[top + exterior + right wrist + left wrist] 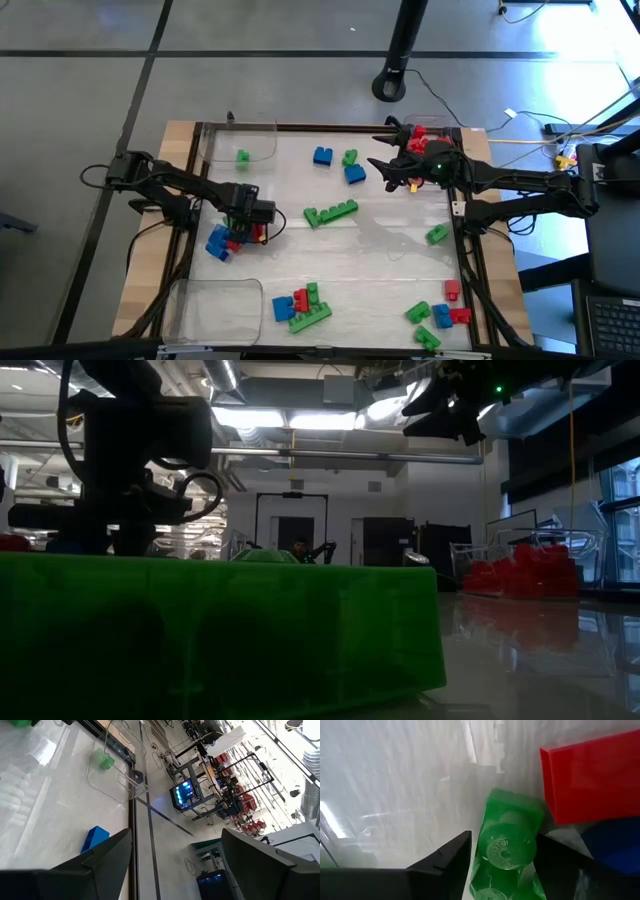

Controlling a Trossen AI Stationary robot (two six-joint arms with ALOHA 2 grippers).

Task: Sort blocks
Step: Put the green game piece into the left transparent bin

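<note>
High view: small studded plastic bricks in red, green and blue lie scattered over my white table [380, 250]; a clear plastic tray at the far left corner [240, 143] holds one small green brick [243, 156], and another clear tray [212, 308] stands at the near left corner. My left gripper [252, 225] sits low over a red-and-blue cluster of joined bricks [222, 242] at the left edge — placed there, I judge, to pull one piece free for sorting. My right gripper [398, 176] hangs above the far right corner beside the heap of red bricks [428, 136], waiting. Low view: a large green studded brick [220, 635] fills the foreground; my right arm shows high above the table. Left wrist view: my left fingers [445, 865] stand part-open on either side of a green round-studded brick [507, 845], not clearly clamped; a flat red brick [592, 780] lies just beside it. Right wrist view: my right fingers [107, 857] spread wide, holding nothing — a blue brick [95, 839] lies on the table beyond them.
</note>
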